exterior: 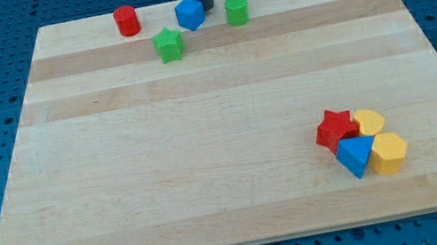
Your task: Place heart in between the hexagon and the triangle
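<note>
The yellow heart lies at the lower right, touching the red star on its left, the blue triangle below-left and the yellow hexagon below. The triangle and hexagon touch side by side. My tip is at the view's top, far from them, against the right side of the blue cube.
A red cylinder, a green star and a green cylinder stand near the top edge of the wooden board. Blue pegboard surrounds the board.
</note>
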